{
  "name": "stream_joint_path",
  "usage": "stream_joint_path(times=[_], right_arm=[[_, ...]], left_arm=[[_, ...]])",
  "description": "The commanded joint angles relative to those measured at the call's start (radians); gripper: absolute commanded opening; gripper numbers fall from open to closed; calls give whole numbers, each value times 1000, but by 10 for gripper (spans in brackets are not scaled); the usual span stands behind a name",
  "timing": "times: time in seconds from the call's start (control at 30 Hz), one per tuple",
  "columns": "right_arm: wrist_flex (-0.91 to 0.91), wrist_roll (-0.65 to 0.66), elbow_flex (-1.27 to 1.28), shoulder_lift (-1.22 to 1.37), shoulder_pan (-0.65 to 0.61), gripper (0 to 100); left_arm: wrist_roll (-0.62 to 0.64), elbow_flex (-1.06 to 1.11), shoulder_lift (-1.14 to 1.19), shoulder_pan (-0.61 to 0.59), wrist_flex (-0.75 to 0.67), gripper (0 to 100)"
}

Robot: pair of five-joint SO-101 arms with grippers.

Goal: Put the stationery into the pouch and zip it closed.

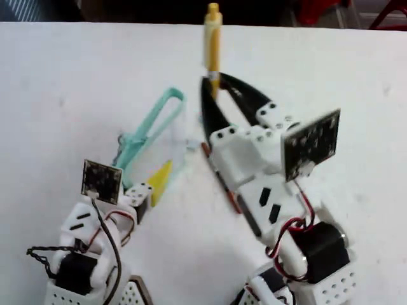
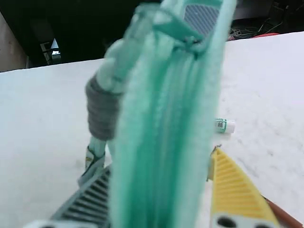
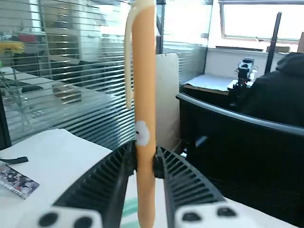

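A teal mesh pouch (image 1: 156, 121) stands on edge on the white table. My left gripper (image 1: 149, 173) is shut on its near end. In the left wrist view the pouch (image 2: 166, 118) sits between the grey finger and the yellow finger (image 2: 232, 190). A pen with a grey grip (image 2: 102, 111) lies against the pouch's side; I cannot tell if it is inside. My right gripper (image 1: 215, 86), with black fingers, is shut on an orange pen (image 1: 212, 38) beyond the pouch's far end. The orange pen (image 3: 142, 71) stands upright between those fingers (image 3: 109, 175).
A dark red pen (image 1: 222, 184) lies on the table under the right arm. A small white tube (image 2: 224, 125) lies on the table beside the pouch. The table's far edge (image 1: 127, 23) runs close behind the orange pen.
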Motion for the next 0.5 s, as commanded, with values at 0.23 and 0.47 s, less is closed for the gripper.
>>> stream_joint_path(times=[0.23,0.47], right_arm=[[-222,-121,35,231,-54,16],[-289,-152,40,329,-53,16]], left_arm=[[5,-5,-1,12,-8,256],[5,-5,-1,12,-8,256]])
